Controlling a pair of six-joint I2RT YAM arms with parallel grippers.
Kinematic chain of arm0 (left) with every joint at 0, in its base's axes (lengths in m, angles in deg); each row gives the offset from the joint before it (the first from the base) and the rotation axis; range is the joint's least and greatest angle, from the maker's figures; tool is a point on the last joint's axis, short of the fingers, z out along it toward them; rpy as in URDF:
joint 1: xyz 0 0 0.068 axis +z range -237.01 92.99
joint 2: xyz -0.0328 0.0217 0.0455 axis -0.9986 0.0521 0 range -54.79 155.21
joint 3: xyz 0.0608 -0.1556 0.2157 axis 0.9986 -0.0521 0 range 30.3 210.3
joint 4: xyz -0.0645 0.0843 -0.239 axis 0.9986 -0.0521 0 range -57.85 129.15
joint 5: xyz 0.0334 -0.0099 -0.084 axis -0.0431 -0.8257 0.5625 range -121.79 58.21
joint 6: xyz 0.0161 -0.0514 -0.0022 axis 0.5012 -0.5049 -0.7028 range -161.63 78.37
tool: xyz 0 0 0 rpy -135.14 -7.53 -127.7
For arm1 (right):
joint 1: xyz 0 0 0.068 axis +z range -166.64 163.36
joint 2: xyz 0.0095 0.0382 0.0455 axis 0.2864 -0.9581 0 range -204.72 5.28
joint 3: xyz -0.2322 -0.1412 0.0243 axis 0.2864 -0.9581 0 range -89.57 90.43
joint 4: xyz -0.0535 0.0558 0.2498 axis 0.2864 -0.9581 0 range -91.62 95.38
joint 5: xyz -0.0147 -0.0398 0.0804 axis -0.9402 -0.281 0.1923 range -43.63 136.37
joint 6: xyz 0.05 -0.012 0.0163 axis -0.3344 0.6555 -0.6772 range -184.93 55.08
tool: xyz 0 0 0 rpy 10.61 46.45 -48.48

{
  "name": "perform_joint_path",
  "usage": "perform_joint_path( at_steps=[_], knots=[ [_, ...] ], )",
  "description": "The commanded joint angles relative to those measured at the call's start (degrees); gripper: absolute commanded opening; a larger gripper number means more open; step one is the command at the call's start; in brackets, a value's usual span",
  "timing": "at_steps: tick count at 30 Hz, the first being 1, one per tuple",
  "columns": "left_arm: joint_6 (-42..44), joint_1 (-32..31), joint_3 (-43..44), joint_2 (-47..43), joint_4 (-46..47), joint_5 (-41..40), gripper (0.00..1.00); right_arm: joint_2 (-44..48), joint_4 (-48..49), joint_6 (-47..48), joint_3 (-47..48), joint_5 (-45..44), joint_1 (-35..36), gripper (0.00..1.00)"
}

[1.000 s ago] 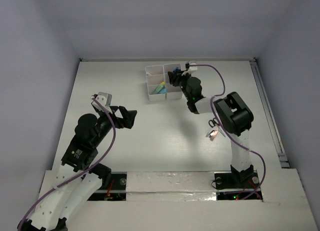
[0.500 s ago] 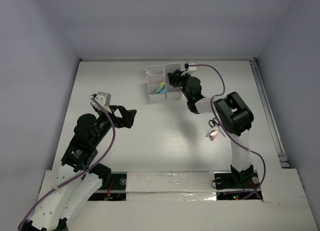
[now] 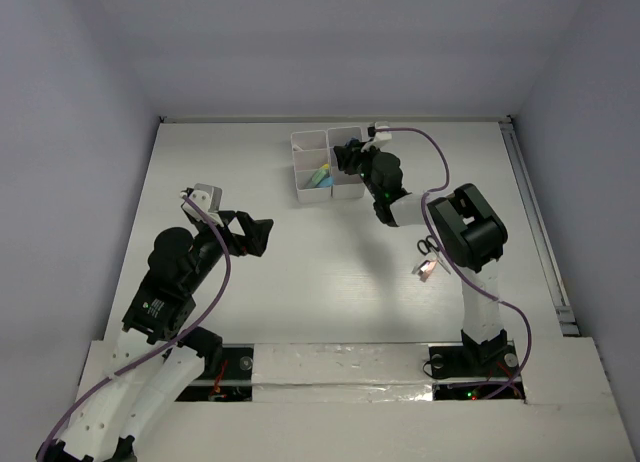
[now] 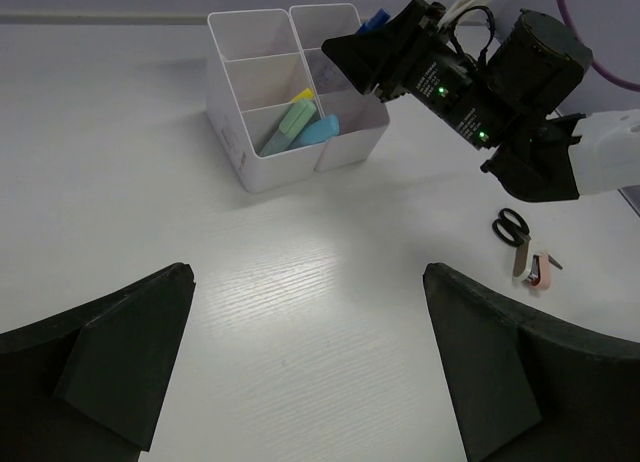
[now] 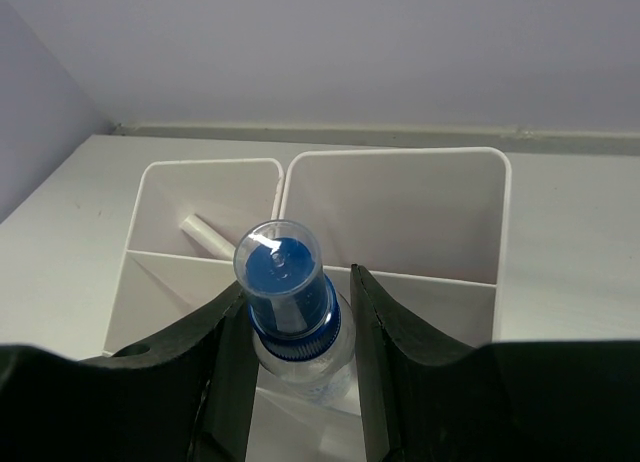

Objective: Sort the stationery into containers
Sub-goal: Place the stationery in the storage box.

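Holding status: right gripper [image 5: 299, 294] has its jaws clamped on the blue-capped tube [image 5: 285, 277]. Cap end is toward the wrist, lower end points down into the organizer [image 5: 400, 217] directly below the jaws. Tube sits near the centre divider. Can't tell which cell it's aimed at, or whether its bottom touches anything. Not released yet.

Done, as far as visible:
- thin white pen [image 5: 205, 232] is in the cell ahead-left of the right jaws
- pale-green marker [image 4: 288, 125] and a blue item [image 4: 322, 132] share the organizer cell nearest the left jaws
- other cells are partly hidden by the right arm, so no full count

Remaining: scissors [image 4: 511, 225] and pink eraser [image 4: 543, 273] lie on the table [image 4: 150, 182], just beside each other. They're well behind the right jaws and to the right of the left jaws.

Left gripper [image 4: 308, 277]: jaws wide apart, nothing between them, hovering over the table well short of the organizer.

Judgement: mostly sorted. Tube drop is the step in hand, then at least those two items to go.
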Motion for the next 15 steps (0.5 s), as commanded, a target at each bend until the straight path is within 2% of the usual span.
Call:
perform_joint_path(
  at_steps=[1, 5, 10, 12, 15],
  knots=[
    [0.6, 0.2, -0.5, -0.3, 3.1, 1.1, 0.99, 2.5, 1.5, 0.6, 2.4, 1.1, 0.1, 0.3],
    [0.6, 0.2, -0.5, -0.2, 3.2, 1.1, 0.99, 3.2, 1.3, 0.8, 2.2, 1.3, 0.6, 0.55],
    [0.5, 0.2, -0.5, -0.1, 3.2, 1.2, 0.99, 4.8, -0.1, 1.1, 2.4, 1.1, 0.6, 0.67],
    [0.6, 0.7, -0.5, -0.1, 3.2, 1.2, 0.99, 5.7, -0.3, 1.2, 2.0, 1.1, 0.6, 0.76],
    [0.5, 0.7, -0.5, -0.2, 3.3, 1.3, 0.99, 6.9, -1.2, 1.2, 1.5, 0.8, 0.6, 0.8]
  ],
)
